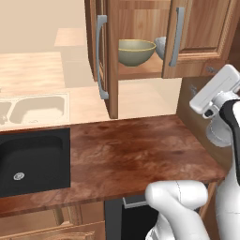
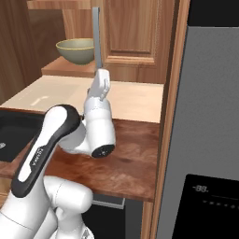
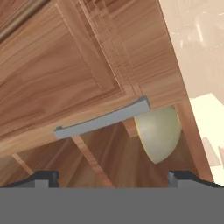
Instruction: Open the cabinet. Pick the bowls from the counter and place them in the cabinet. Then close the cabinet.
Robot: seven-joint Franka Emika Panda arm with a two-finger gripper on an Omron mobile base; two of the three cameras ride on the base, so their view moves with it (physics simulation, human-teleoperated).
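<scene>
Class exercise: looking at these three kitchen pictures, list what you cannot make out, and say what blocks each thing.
- White-grey bowl: left base view, mostly hidden behind the right cabinet door.
- Olive bowl: hand view, partly covered by the door and its grey handle.
- Black sink: left base view, cut off by the left edge.
- End effector: hand view, just the fingertips show, set wide apart.
</scene>
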